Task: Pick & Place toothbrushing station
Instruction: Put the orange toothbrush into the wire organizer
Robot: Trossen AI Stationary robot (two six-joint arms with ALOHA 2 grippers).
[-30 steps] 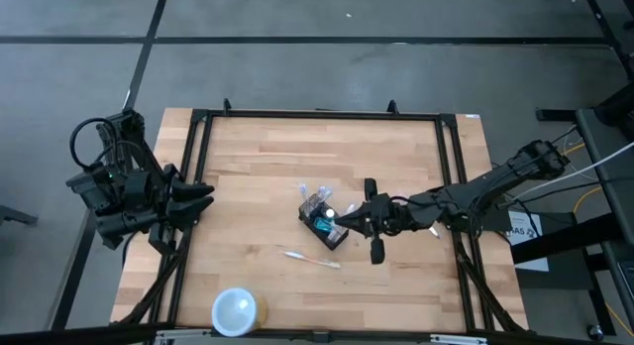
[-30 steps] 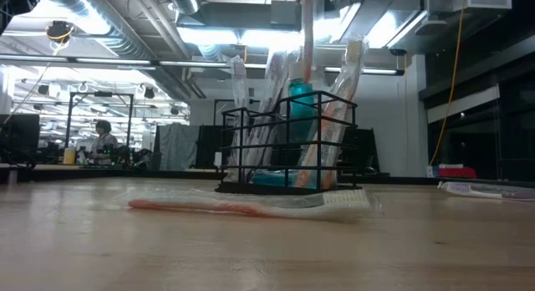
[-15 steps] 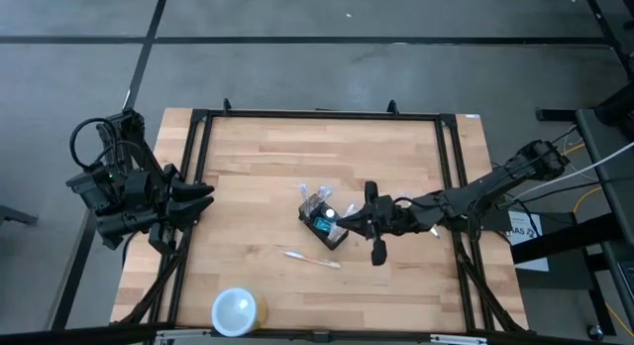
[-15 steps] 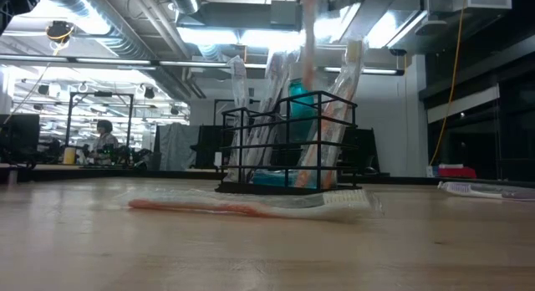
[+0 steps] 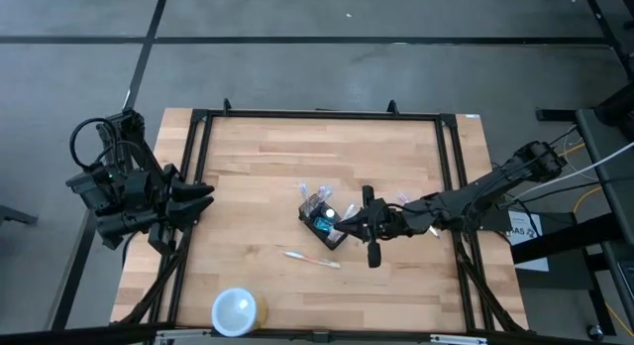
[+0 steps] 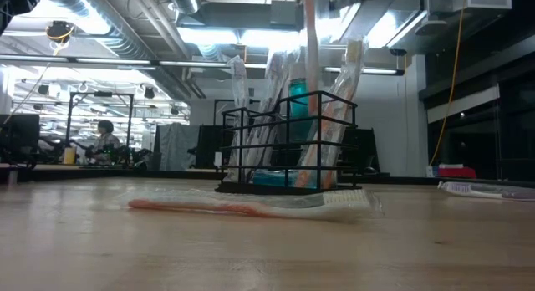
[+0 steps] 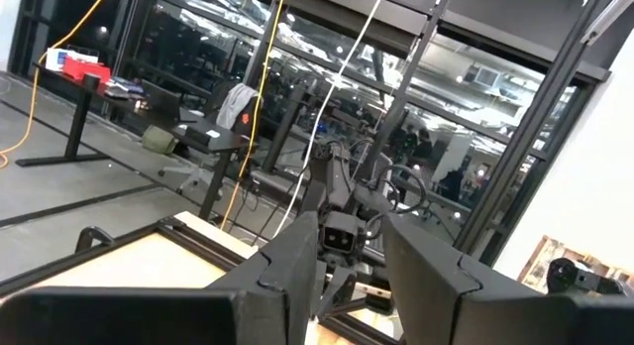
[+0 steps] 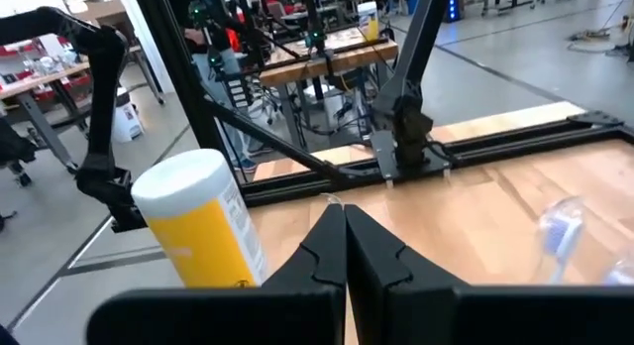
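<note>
The toothbrushing station, a black wire caddy [image 5: 324, 224], stands on its base at the table's middle, with wrapped toothbrushes and a teal tube leaning in its compartments; it also shows in the low view [image 6: 288, 145]. My right gripper [image 5: 344, 225] is at the caddy's right side, shut on a pale pink toothbrush [image 6: 309, 48] that stands upright over the caddy. Another wrapped toothbrush [image 5: 312, 258] lies flat in front of the caddy. My left gripper [image 5: 203, 196] waits open at the table's left edge. My right gripper holds the pink toothbrush, which hangs upright with its lower end [image 6: 310, 94] at the caddy's top rim. The shut fingers [image 8: 327, 251] come level from the table's right. The place of contact lies outside the low view and is hidden by the fingers in the wrist view.
A yellow canister with a round white lid stands near the table's front edge, left of centre. A black frame rail [image 5: 317, 115] runs around the table. A loose wrapped brush [image 8: 557, 234] lies near the gripper.
My right gripper has come down a little. The upright pink toothbrush has shifted slightly with it and now reaches a bit lower at the caddy's top.
</note>
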